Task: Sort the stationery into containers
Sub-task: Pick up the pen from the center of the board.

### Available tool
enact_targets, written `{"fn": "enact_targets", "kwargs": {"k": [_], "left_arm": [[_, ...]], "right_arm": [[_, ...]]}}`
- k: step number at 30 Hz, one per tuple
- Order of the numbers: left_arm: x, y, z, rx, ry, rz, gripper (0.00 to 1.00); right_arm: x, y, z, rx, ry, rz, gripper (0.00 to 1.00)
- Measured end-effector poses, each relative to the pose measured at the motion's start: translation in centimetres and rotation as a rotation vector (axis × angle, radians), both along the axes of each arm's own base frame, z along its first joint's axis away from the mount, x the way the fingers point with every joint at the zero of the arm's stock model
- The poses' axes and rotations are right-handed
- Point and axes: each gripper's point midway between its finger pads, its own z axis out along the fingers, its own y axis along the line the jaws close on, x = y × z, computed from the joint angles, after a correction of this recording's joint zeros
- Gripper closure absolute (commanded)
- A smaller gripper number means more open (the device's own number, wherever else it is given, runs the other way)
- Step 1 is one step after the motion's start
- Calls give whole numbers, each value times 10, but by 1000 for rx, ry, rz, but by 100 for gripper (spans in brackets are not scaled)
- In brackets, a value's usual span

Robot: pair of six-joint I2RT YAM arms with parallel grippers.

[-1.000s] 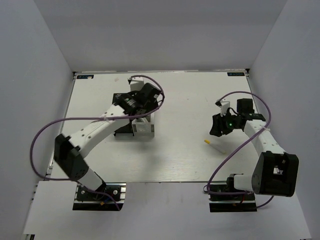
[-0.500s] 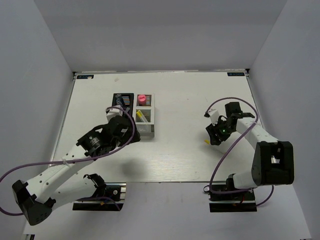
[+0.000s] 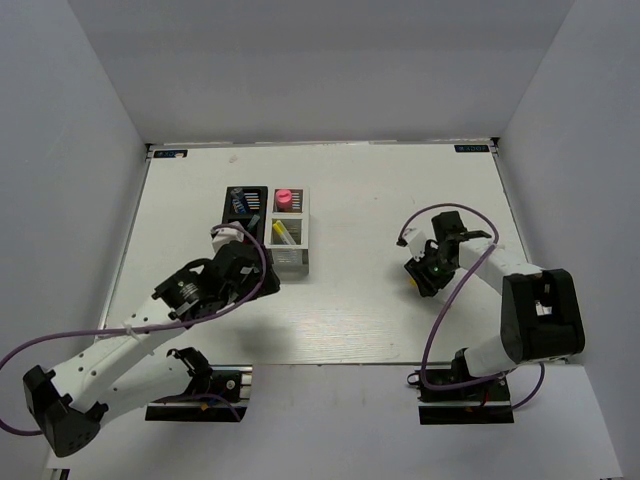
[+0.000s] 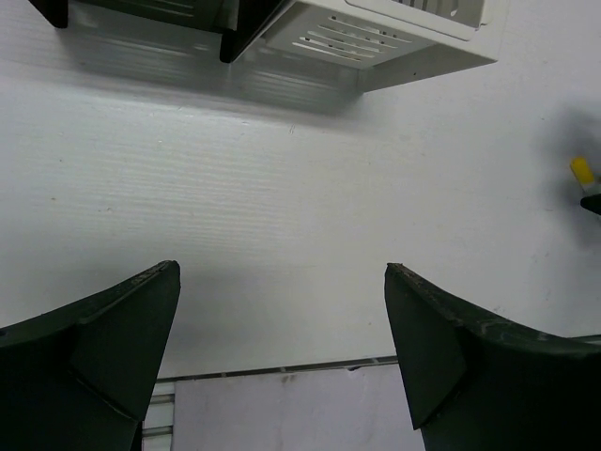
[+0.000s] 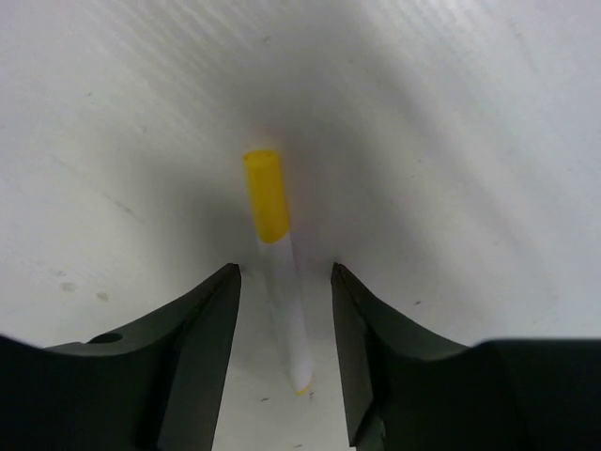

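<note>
Left arm has pulled back off the organiser boxes point(image 3: 290, 266) toward its base over the last second, and the right gripper point(image 5: 284, 272) has come down over the last loose item I can see, a white yellow-tipped stick point(image 5: 278, 246). It lies flat on the table point(image 3: 360, 200), well right of the boxes. Risks as I read them: the stick is thin and sits slightly skewed to the fingers point(image 5: 211, 319), so one pad could touch first and roll or flick it out. The tips also look very close to the table, so going lower could scrape or jam them. The contact line is on the white shaft just below the yellow cap, so the stick may pivot when lifted. Right jaws are about half open and straddle the stick with a gap each side, nothing gripped yet. Left gripper point(image 4: 282, 270) is spread fully wide and empty, bare table between its fingers, white box just ahead. Pink marker point(image 3: 284, 197) is already standing in the white box
</note>
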Motion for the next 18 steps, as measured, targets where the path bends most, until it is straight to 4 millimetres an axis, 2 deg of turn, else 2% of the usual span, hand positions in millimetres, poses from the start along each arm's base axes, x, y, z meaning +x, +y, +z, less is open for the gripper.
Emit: {"fn": "enact_targets", "kwargs": {"k": [2, 3, 11, 12, 13, 15, 18], "left_arm": [[-2, 2, 1, -11, -3, 8, 0], [-4, 3, 1, -19, -6, 13, 0], [-21, 19, -12, -30, 24, 54, 0], [-21, 20, -12, -33, 25, 57, 0], [-23, 21, -14, -31, 30, 61, 0], [-23, 21, -15, -31, 35, 64, 0], [-23, 21, -16, -29, 38, 65, 0]], "right_arm": [[4, -2, -2, -30, -27, 1, 55], [7, -3, -2, -44, -46, 5, 60], [7, 3, -7, -98, -96, 47, 77], [9, 4, -7, -105, -110, 51, 82], [11, 5, -7, -113, -125, 54, 92], [15, 6, -7, -122, -146, 56, 100], [22, 10, -4, -110, -162, 53, 100]]}}
